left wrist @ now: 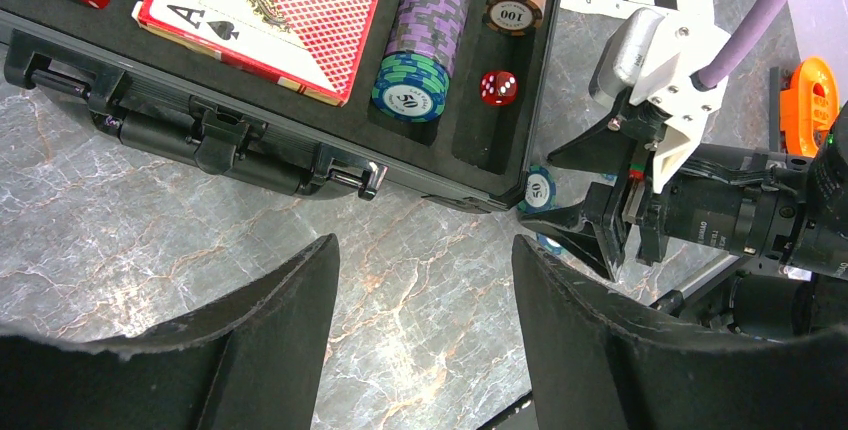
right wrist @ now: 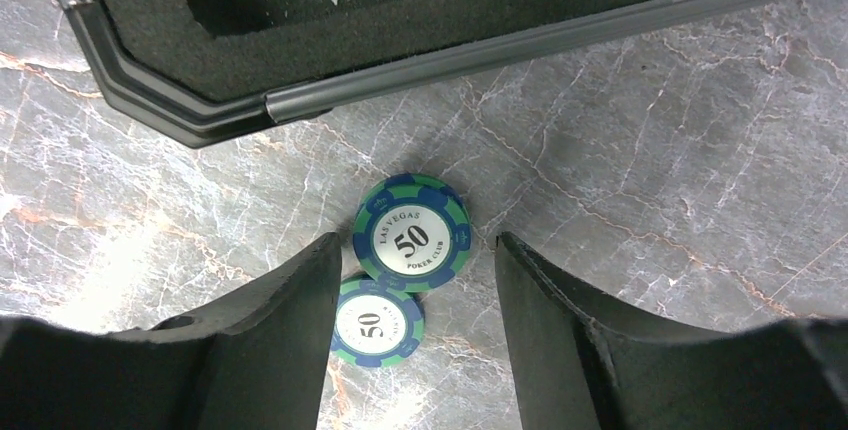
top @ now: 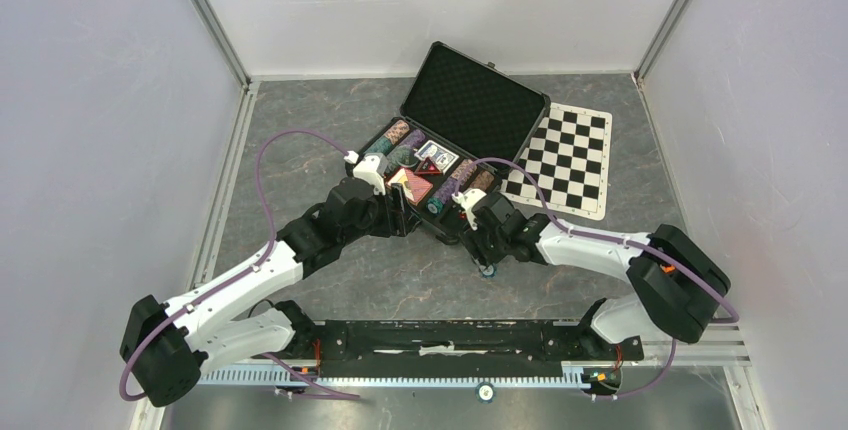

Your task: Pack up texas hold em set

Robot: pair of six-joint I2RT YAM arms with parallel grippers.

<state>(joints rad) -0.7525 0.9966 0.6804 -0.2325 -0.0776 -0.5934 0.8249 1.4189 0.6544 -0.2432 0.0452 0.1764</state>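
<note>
— Top view?
— Open case just beyond my left pincer and right pincer.
— Left wrist?
— Left pincer spread, empty, the case's latched front ahead.
— Right wrist?
— Right pincer spread, not gripping. A teal chip lies flat between its fingers, a second chip beside one.

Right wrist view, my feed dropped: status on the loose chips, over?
Left tool open, empty. Right tool open over two green-and-blue striped round 50 poker chips on the marble table, outside the black foam-lined case. Nothing in the way.
</note>
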